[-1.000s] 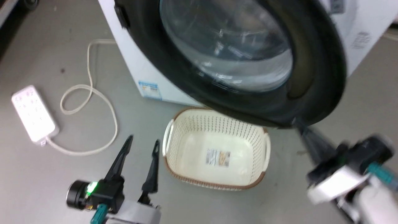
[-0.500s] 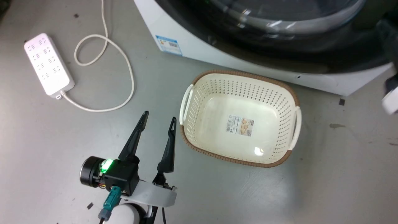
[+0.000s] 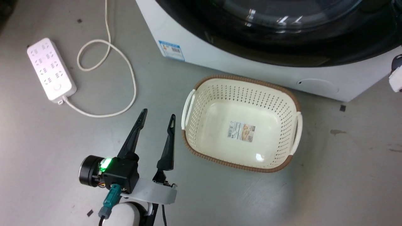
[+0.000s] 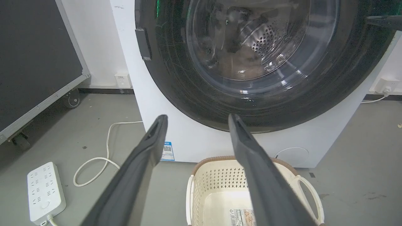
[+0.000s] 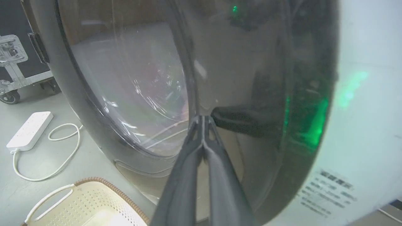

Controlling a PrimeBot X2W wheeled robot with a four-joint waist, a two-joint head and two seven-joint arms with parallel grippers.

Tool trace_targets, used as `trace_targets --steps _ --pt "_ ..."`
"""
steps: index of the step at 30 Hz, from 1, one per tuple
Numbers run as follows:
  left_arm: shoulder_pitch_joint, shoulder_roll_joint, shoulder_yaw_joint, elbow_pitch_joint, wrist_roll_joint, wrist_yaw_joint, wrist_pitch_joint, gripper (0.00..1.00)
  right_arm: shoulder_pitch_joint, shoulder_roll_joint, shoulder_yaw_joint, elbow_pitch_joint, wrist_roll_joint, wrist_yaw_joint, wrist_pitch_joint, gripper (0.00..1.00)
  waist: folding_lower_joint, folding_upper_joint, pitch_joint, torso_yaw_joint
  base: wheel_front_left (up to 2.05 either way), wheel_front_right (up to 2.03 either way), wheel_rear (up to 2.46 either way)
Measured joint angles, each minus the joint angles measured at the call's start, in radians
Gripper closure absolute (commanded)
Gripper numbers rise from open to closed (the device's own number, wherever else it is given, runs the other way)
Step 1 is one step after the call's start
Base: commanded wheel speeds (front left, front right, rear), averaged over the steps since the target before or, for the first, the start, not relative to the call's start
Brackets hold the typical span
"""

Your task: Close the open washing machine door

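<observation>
Grey floor (image 3: pixel 47 150) — basket (image 3: pixel 238 91) beside white washing machine (image 3: pixel 220 59).

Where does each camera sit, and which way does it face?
Head view: on the head, looking down at basket and washing machine; left claw shows.
Left wrist view: behind the open left claw, facing the washing machine door.
Right wrist view: behind the shut right claw, close to the door.
Shared: basket and power strip, all three.

A cream basket (image 3: pixel 220 94) stands on the floor (image 3: pixel 314 188), well apart from a white power strip (image 3: pixel 51 69).
</observation>
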Motion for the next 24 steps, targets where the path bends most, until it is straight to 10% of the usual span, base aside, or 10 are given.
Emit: trace_targets --steps 2,3,4,5,14,24 --pt "0.003 0.0 0.005 0.004 0.0 0.0 0.0 0.0 0.013 0.007 0.007 0.01 0.003 -0.003 -0.027 1.0 0.0 0.0 -0.022 -0.008 0.0 0.0 0.0" --pt "0.005 -0.001 0.01 0.007 0.0 0.0 0.0 0.0 0.026 0.011 0.01 0.013 0.005 -0.005 -0.04 0.8 0.0 0.0 -0.035 -0.012 0.0 0.0 0.0" --pt "0.007 -0.001 0.017 0.008 -0.004 0.0 0.0 0.0 0.042 0.016 0.012 0.013 0.007 -0.008 -0.055 0.26 -0.0001 0.0 -0.049 -0.017 0.0 0.0 0.0" --pt "0.01 -0.001 0.024 0.011 -0.01 0.0 0.0 0.0 0.063 0.022 0.01 0.013 0.011 -0.009 -0.068 0.0 -0.0001 0.0 -0.064 -0.022 0.0 0.0 0.0" --pt "0.081 0.001 0.075 0.049 -0.025 -0.016 0.0 0.0 0.382 0.092 -0.071 -0.16 -0.06 -0.01 -0.117 0.0 -0.0003 0.0 -0.224 -0.078 0.0 0.0 0.0" --pt "0.153 0.013 0.097 0.073 -0.013 -0.036 0.0 0.0 0.79 0.373 -0.273 -0.461 -0.271 -0.01 -0.121 0.0 -0.0004 0.0 -0.349 -0.169 0.0 0.0 0.0"
